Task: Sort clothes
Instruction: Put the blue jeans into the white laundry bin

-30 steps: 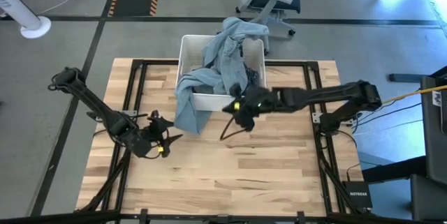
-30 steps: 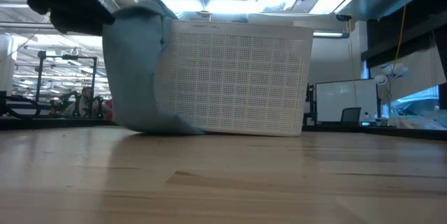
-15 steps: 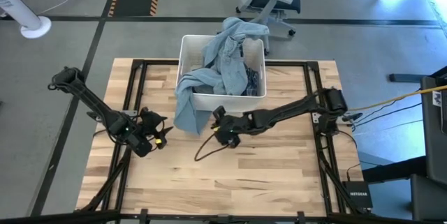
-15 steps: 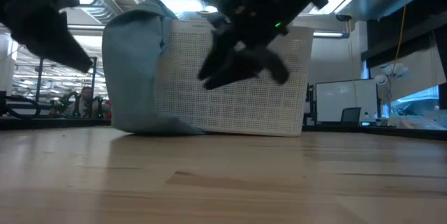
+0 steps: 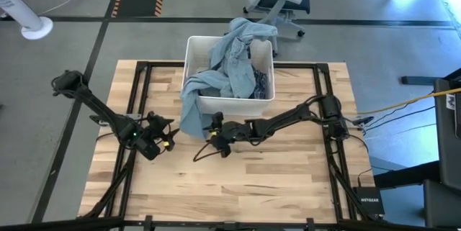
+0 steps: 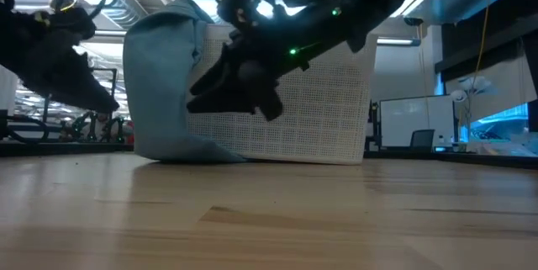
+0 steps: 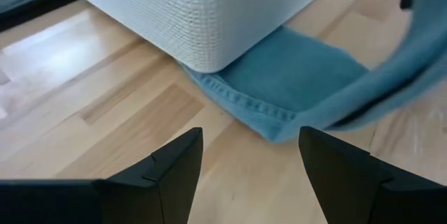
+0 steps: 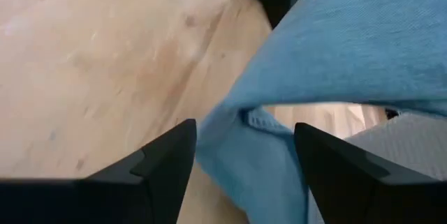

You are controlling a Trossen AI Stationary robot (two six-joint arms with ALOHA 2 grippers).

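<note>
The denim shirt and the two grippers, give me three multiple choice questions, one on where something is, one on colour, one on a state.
1. Where does the denim shirt hang?
A. Over the bin's front wall onto the table
B. Folded on the chair
C. On the floor

2. What colour is the bin?
A. Black
B. White
C. Red

3. How do the fingers of the left gripper stand?
A. Shut on the shirt
B. Shut on nothing
C. Open, apart from the cloth

Answers: 1 A, the high view shows it draped from the bin down to the wood. 2 B, its mesh wall is white. 3 C, the left wrist view shows a gap, with the hem beyond.
</note>
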